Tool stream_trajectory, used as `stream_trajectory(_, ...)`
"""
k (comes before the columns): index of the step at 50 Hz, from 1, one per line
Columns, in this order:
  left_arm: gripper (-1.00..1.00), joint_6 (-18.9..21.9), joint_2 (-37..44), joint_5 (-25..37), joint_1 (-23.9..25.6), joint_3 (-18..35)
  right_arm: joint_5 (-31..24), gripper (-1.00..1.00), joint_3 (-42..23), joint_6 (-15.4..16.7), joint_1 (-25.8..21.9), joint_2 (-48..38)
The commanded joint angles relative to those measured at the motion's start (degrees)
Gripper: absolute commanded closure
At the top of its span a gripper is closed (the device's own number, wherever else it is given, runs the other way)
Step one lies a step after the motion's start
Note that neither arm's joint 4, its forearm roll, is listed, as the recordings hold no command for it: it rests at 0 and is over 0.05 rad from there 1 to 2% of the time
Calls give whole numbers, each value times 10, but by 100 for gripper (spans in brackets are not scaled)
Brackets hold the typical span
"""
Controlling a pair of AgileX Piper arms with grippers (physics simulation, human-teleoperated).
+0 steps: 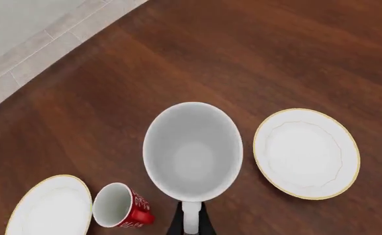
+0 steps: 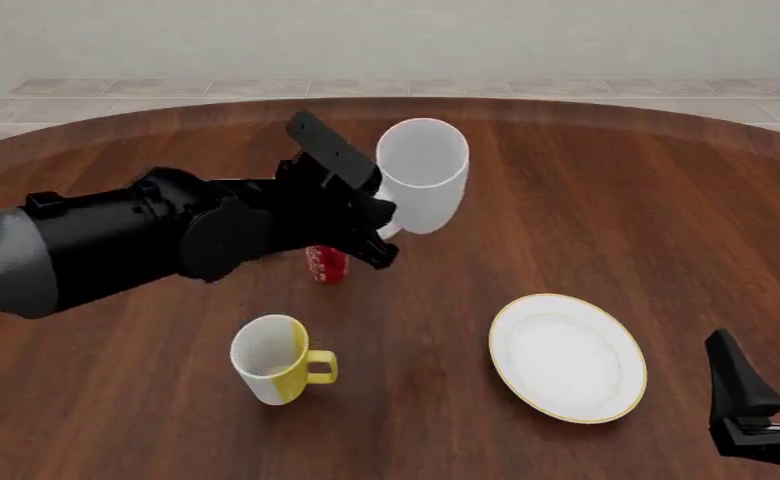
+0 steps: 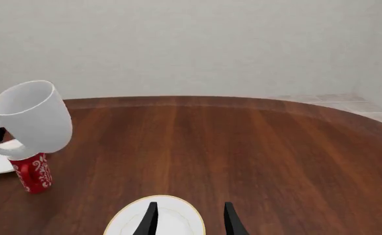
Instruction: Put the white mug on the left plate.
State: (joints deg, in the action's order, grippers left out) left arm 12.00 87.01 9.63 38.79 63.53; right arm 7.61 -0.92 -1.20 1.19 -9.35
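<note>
Left claw (image 2: 379,232) was clamped on the handle of the white mug (image 2: 422,186), holding it tilted in the air above the surface (image 2: 604,200), over a red mug (image 2: 326,263). The left plate (image 1: 50,208) sat just beside that red mug. Right claw (image 3: 189,218) hung spread apart, gripping nothing, to the right of the larger plate (image 2: 568,357).

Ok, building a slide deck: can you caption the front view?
Left gripper holds the white mug by its handle, lifted above the table near a red can.
</note>
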Motion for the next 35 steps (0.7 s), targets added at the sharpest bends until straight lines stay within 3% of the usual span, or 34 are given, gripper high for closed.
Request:
stream_trajectory(1, 100, 4, -29, 28, -29, 45, -2, -100, 0, 1, 0, 2)
stream_trajectory(12, 100, -7, -31, 42, -96, 90, -6, -100, -2, 1, 0, 3)
stream_trajectory(25, 100, -17, -24, 37, -151, 103, -2, -100, 1, 1, 0, 2)
stream_trajectory(35, 100, -56, -8, 39, -212, 120, 1, -100, 2, 1, 0, 0)
